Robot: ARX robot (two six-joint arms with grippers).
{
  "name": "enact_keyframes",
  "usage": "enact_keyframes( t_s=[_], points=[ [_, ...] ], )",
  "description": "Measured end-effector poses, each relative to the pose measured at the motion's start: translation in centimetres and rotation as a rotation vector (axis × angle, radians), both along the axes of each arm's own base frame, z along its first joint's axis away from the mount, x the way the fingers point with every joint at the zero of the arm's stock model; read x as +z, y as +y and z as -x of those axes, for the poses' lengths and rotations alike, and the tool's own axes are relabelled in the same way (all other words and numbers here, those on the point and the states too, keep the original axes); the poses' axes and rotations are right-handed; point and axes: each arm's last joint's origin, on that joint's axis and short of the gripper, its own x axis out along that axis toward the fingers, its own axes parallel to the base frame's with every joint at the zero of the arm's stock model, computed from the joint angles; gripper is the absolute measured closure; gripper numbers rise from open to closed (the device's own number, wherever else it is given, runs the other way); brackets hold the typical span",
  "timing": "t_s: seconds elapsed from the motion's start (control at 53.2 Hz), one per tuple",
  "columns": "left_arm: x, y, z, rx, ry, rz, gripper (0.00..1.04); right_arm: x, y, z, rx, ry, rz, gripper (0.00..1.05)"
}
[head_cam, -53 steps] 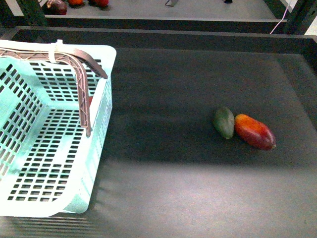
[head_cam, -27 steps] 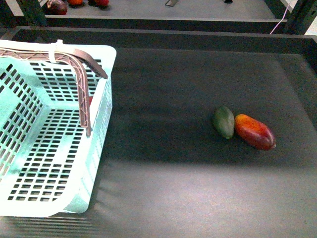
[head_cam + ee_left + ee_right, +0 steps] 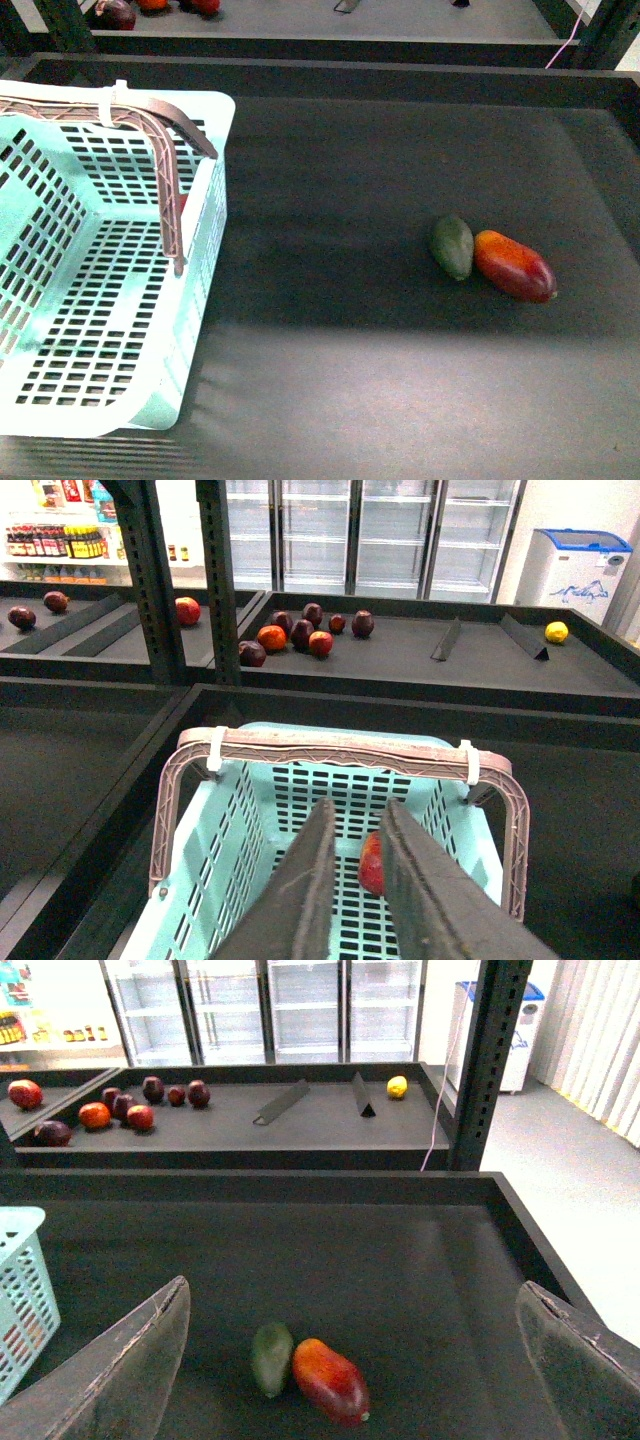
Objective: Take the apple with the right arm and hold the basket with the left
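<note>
The front camera is looking steeply down on the dark worktop [image 3: 400, 380], taking in the basket [image 3: 60, 420] at the left and the mango [image 3: 514, 265] with the green fruit [image 3: 452, 246] at the right. The left wrist camera is hovering close above the basket [image 3: 200, 880], facing out toward the far shelves. The right wrist camera is sitting about as high and as far back, facing the same way, sharing the mango [image 3: 330, 1381], green fruit [image 3: 271, 1358] and basket edge [image 3: 22, 1290] with the front view.
</note>
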Motion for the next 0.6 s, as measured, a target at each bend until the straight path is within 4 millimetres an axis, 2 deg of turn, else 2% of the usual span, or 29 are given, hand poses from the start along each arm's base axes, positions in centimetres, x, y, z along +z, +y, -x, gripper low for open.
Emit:
enact_keyframes(
  t_s=[0.094,0.432,0.47,0.601],
  points=[
    [0.0,0.0,0.0,0.0,0.0,0.0,0.65,0.0,0.0,0.0,0.0,0.0,0.0,0.09],
    [0.0,0.0,0.0,0.0,0.0,0.0,0.08,0.0,0.0,0.0,0.0,0.0,0.0,0.09],
    [0.0,0.0,0.0,0.0,0.0,-0.002,0.06,0.0,0.0,0.0,0.0,0.0,0.0,0.09],
    [0.0,0.0,0.0,0.0,0.0,-0.002,0.07,0.0,0.0,0.0,0.0,0.0,0.0,0.09]
  ],
)
